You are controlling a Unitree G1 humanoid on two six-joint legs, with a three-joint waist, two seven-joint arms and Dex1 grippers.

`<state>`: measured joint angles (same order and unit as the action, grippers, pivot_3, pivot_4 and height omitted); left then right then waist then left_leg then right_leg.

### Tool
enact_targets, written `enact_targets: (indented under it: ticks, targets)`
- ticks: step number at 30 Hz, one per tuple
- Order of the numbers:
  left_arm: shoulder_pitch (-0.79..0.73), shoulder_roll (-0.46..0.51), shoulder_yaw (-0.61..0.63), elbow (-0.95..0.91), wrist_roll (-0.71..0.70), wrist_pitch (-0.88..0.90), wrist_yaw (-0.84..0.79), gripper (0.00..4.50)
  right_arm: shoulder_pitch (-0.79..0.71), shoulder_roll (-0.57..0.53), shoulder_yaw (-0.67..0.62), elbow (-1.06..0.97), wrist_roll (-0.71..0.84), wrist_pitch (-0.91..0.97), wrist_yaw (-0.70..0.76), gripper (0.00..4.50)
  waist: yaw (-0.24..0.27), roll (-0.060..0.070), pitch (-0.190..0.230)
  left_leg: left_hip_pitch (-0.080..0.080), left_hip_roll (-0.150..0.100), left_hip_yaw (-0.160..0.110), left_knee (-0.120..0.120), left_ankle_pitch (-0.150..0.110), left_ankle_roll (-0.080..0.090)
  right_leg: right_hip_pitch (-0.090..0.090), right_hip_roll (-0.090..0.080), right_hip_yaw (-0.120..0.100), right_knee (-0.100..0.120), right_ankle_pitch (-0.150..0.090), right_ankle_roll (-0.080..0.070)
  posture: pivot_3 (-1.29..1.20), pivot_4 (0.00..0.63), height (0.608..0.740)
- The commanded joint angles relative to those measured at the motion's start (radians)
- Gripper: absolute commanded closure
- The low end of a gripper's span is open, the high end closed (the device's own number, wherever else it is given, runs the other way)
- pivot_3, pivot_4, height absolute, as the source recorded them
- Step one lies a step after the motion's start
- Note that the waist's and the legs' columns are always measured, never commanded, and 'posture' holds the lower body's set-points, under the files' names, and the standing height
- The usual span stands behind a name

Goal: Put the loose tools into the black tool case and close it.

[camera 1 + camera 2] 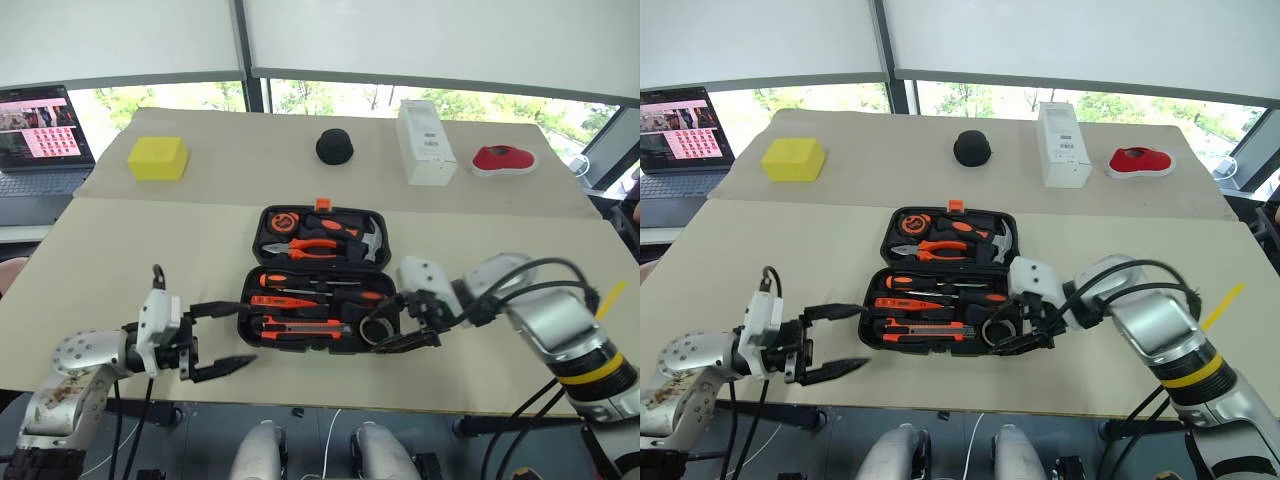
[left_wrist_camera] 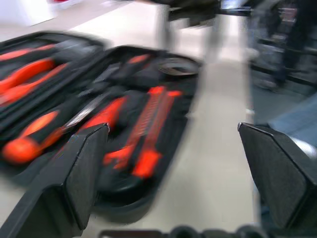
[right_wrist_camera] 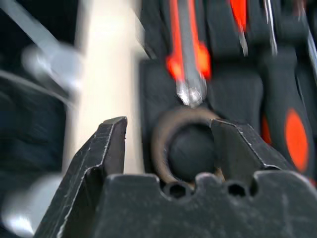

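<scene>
Left gripper (image 1: 228,336) fingers wide; right gripper (image 1: 402,321) fingers parted around tape roll (image 3: 190,146).

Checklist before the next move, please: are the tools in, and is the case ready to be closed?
1. Tape roll in its slot at the case's right corner: ok.
2. Right hand let go of the roll: fingers apart around it, contact cannot tell.
3. Knife and screwdrivers inside the case: ok.
4. Tools flush in their slots: cannot tell.
5. Left hand open, beside the case: ok.
6. Lid closed: not ok, it lies open flat.
</scene>
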<state>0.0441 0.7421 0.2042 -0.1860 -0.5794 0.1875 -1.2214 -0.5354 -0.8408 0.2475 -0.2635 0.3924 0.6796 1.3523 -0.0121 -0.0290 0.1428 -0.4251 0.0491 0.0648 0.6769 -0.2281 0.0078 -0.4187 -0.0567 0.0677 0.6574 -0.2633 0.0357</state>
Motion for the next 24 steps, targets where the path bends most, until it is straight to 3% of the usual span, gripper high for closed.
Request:
enact_targets:
  ticks: [1,3,9,10,12,19,24]
  targets:
    - [-0.062,-0.015,0.058,0.083,0.035,0.012,0.131,0.53,0.024,-0.032,-0.124,0.086,0.042,-0.045,0.004,1.8,0.002,0.0,0.0,0.001,0.0,0.0,0.0,0.0,0.0,0.0,0.0,0.0,0.0,0.0,0.0,0.0,0.15,0.74]
    - [-0.129,-0.038,0.059,0.148,0.079,0.035,0.246,0.86,0.041,-0.008,-0.162,0.168,0.011,-0.122,-0.048,2.17,0.006,-0.001,0.0,0.001,0.0,0.0,0.0,0.0,0.0,0.002,0.0,-0.001,0.0,0.0,0.0,0.0,0.15,0.74]
    - [-0.32,-0.111,0.005,0.292,0.171,0.131,0.457,3.13,0.068,0.125,-0.168,0.426,-0.222,-0.596,-0.305,4.29,0.003,-0.004,0.0,0.0,-0.001,0.003,0.001,0.0,0.0,0.002,0.0,0.0,0.0,0.0,0.0,0.0,0.15,0.74]
    - [-0.342,-0.123,-0.012,0.307,0.185,0.145,0.475,3.49,0.067,0.149,-0.162,0.453,-0.249,-0.635,-0.344,4.5,0.001,-0.004,0.0,-0.001,-0.001,0.004,0.001,0.0,0.0,0.0,0.0,0.0,0.0,0.0,0.001,0.0,0.15,0.74]
    - [-0.374,-0.141,-0.057,0.324,0.202,0.177,0.473,4.17,0.062,0.186,-0.144,0.493,-0.285,-0.672,-0.386,4.5,-0.002,-0.004,0.0,-0.002,-0.001,0.004,0.0,0.0,0.0,-0.001,0.0,0.001,0.0,0.0,0.001,0.0,0.15,0.74]
    - [-0.469,-0.167,-0.169,0.392,0.241,0.224,0.406,4.17,0.046,0.262,-0.093,0.533,-0.33,-0.673,-0.405,4.5,-0.002,-0.004,0.0,-0.001,-0.002,0.005,0.001,0.0,-0.001,-0.001,0.0,0.001,0.003,0.0,0.001,0.0,0.15,0.74]
    - [-0.436,-0.163,-0.182,0.357,0.209,0.215,0.316,4.17,0.094,0.252,-0.087,0.457,-0.302,-0.645,-0.351,4.5,-0.004,-0.004,0.0,-0.001,-0.001,0.005,0.0,0.0,-0.001,-0.002,0.001,0.001,0.003,0.0,0.001,0.0,0.15,0.74]
